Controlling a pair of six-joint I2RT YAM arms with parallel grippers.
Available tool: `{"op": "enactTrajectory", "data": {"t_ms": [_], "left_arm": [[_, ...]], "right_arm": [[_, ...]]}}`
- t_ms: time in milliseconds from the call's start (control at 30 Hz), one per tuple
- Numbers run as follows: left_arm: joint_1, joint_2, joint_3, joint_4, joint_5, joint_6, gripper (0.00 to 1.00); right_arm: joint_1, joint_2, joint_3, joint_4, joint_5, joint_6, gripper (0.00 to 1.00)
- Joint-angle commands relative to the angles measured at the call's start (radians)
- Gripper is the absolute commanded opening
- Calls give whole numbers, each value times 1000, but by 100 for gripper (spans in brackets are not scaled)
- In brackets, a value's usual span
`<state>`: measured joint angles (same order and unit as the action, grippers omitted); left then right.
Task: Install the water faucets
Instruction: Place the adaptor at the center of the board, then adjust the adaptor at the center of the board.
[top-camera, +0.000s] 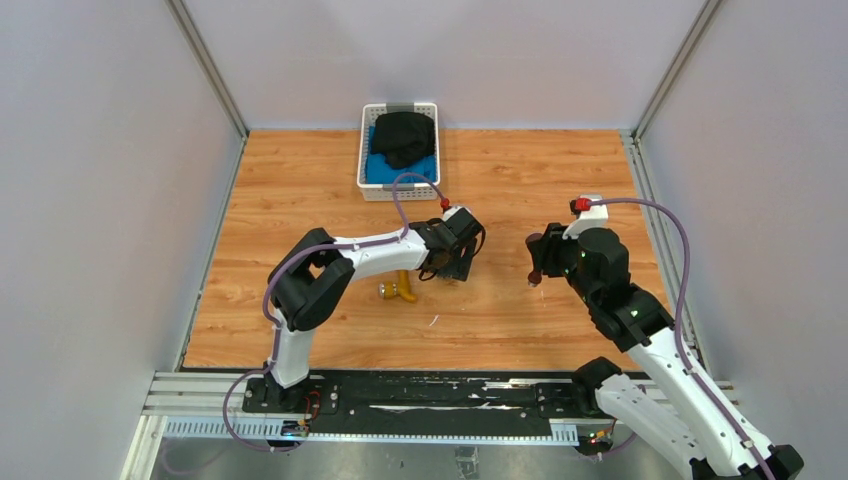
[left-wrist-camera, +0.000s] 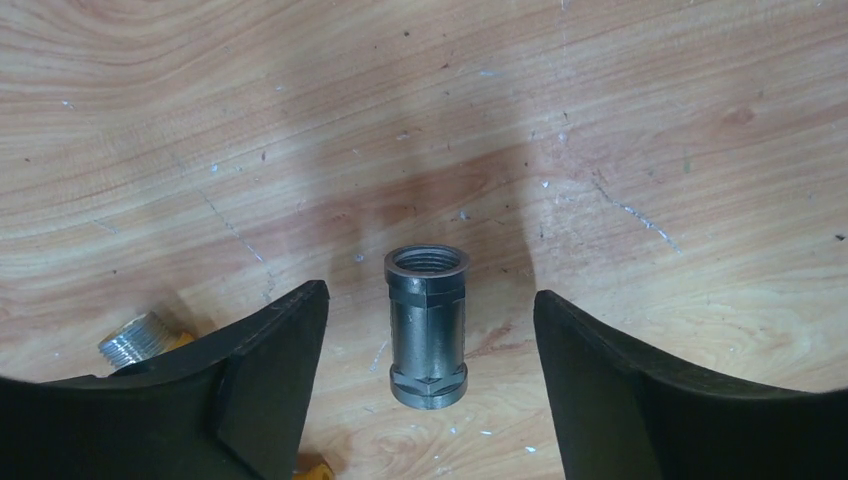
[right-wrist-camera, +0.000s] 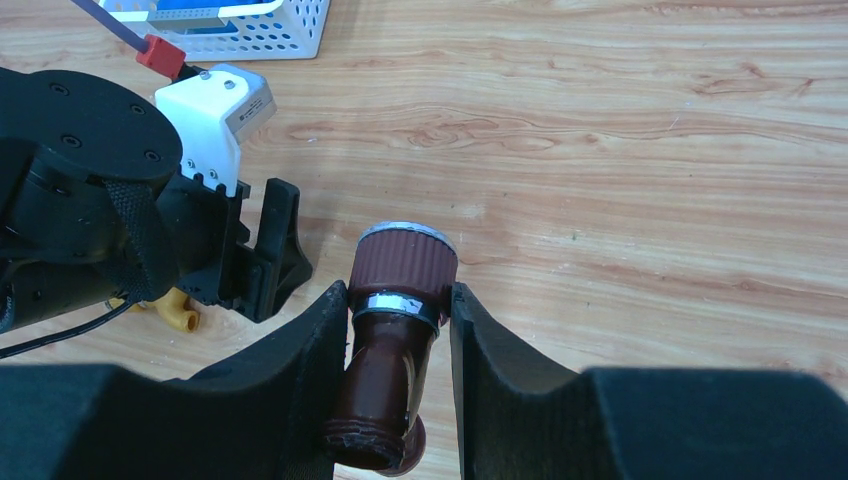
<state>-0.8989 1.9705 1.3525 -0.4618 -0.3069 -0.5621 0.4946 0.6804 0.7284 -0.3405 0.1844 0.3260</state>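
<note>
The dark reddish-brown faucet (right-wrist-camera: 398, 345) is held between my right gripper's (right-wrist-camera: 400, 292) shut fingers, ribbed knob pointing away and smooth brown end toward the camera. In the top view this gripper (top-camera: 535, 268) hovers right of centre with the faucet (top-camera: 534, 272). The brass-yellow faucet (top-camera: 398, 291) lies on the table just left of my left gripper (top-camera: 455, 258); its silvery threaded end (left-wrist-camera: 134, 340) shows at the lower left of the left wrist view. My left gripper (left-wrist-camera: 430, 296) is open, its fingers either side of an upright grey threaded fitting (left-wrist-camera: 427, 330) without touching it.
A white basket (top-camera: 366, 160) with black and blue cloth stands at the back centre, also in the right wrist view (right-wrist-camera: 285, 35). The left arm's wrist (right-wrist-camera: 215, 120) sits close to the left of my right gripper. Walls enclose the wooden table (top-camera: 560, 170).
</note>
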Motion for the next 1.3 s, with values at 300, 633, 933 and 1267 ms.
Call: {"op": "enactTrajectory", "data": {"t_ms": [300, 633, 933, 1267], "left_arm": [[-5, -72, 71, -144, -36, 35, 89], [-9, -16, -12, -69, 47, -40, 77], [-9, -6, -6, -77, 4, 14, 53], [1, 1, 62, -101, 100, 265, 15]], "right_arm": [[-15, -10, -3, -12, 2, -19, 0], [-15, 10, -1, -11, -25, -19, 0], [-14, 10, -3, -25, -35, -15, 0], [-15, 7, 4, -26, -73, -21, 0]]}}
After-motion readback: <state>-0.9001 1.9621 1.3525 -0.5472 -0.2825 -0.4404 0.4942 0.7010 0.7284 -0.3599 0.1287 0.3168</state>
